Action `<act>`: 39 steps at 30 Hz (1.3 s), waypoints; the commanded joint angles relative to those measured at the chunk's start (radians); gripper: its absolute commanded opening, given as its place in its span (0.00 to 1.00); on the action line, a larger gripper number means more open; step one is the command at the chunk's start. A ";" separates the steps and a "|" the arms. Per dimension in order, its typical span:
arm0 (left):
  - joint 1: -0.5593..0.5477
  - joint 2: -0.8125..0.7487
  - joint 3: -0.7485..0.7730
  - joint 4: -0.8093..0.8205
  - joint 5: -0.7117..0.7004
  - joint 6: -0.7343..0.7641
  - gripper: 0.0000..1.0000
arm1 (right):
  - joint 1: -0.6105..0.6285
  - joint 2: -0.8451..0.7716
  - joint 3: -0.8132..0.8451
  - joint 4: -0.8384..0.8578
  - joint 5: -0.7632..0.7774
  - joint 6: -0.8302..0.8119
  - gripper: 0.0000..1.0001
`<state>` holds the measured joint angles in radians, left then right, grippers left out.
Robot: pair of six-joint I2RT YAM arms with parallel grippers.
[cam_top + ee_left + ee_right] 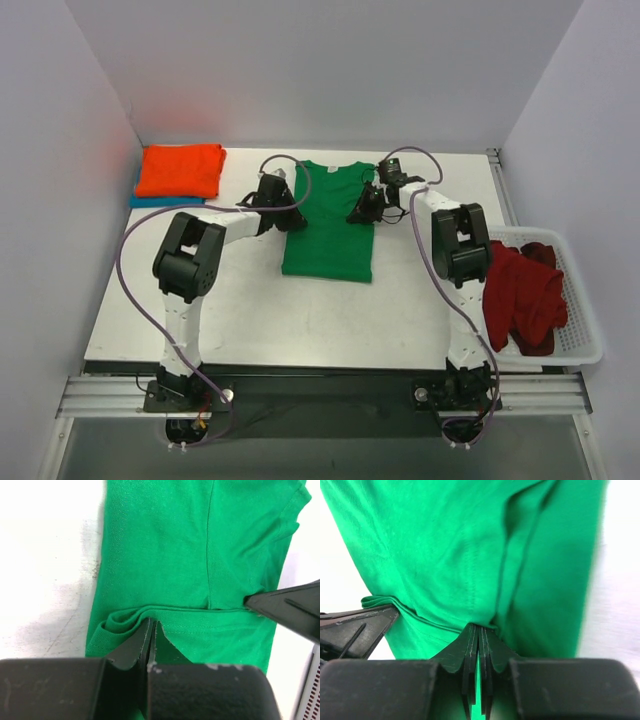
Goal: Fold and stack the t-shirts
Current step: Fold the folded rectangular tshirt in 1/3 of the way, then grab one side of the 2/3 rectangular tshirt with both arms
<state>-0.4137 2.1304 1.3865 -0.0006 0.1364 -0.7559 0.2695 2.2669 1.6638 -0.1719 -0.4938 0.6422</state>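
Pinching green tee (pixel 328 225) at shoulder line: left gripper (pixel 151 628) clamped flat on fabric folds, right gripper starting to open. Grip likely set for release. Tee lies at centre of table (pixel 250 315), sleeves tucked in. Folded orange tee (pixel 180 170) sits on teal one (pixel 160 202), far-left corner: probable stack spot. Crumpled dark red tees (pixel 520 295) wait in basket (pixel 580 320).
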 commanded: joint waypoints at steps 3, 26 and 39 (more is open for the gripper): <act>0.041 -0.056 -0.037 0.077 0.028 0.023 0.02 | -0.032 -0.114 -0.018 -0.011 -0.039 -0.007 0.08; -0.149 -0.426 -0.527 0.175 -0.021 -0.031 0.10 | 0.168 -0.440 -0.631 0.298 -0.083 0.163 0.16; -0.099 -0.487 -0.725 0.228 -0.032 -0.054 0.09 | 0.008 -0.543 -0.963 0.391 -0.157 0.160 0.15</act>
<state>-0.5400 1.6707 0.7021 0.2310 0.1322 -0.8127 0.2981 1.7531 0.7528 0.2584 -0.6655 0.8307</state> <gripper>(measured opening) 0.101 0.153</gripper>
